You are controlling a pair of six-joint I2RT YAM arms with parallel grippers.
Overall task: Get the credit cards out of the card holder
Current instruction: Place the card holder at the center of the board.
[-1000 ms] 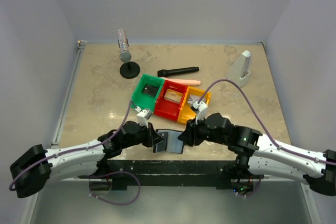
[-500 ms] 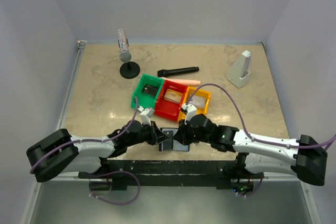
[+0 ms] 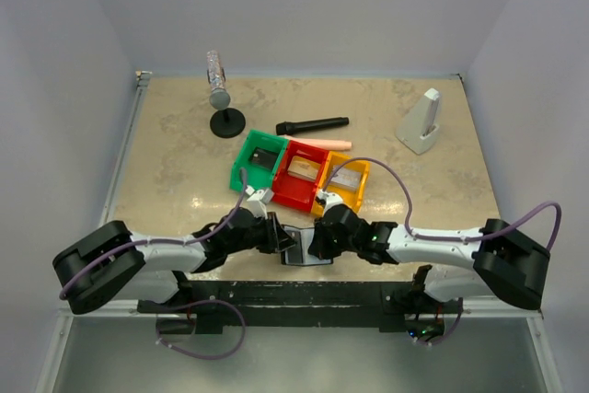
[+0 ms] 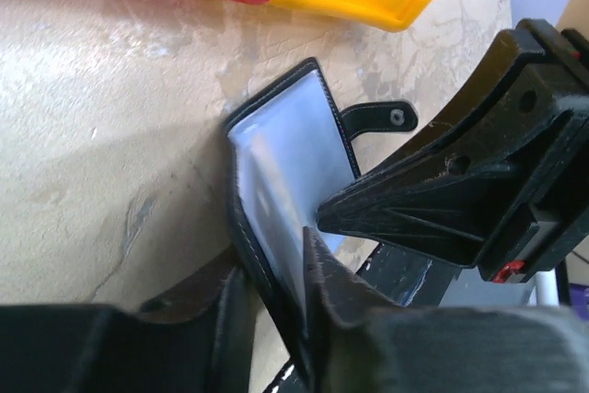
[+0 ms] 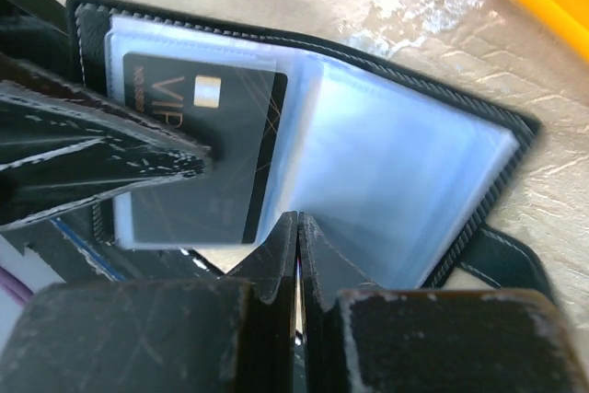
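The card holder [image 3: 300, 248] lies open near the table's front edge, between both grippers. My left gripper [image 3: 282, 240] is opening at its left cover; in the left wrist view the fingers [image 4: 276, 269] are either side of the black stitched cover [image 4: 276, 163], and the small tab [image 4: 382, 119] shows behind. My right gripper [image 3: 314, 244] is shut, its tips [image 5: 296, 220] pressed at the near edge of the clear sleeves [image 5: 405, 163]. A black credit card [image 5: 198, 117] marked VIP sits in the left sleeve. The left finger [image 5: 101, 158] lies across that sleeve.
Green [image 3: 242, 167], red [image 3: 281, 192] and yellow [image 3: 364, 179] bins stand just behind the holder. Further back are a black marker-like stick [image 3: 313, 124], a peach stick [image 3: 324, 143], a silver cylinder on a black stand [image 3: 221, 97] and a white wedge [image 3: 421, 122].
Both grippers have closed in on the card holder from either side and dropped low to the table. The holder has shifted slightly and now sits between them.
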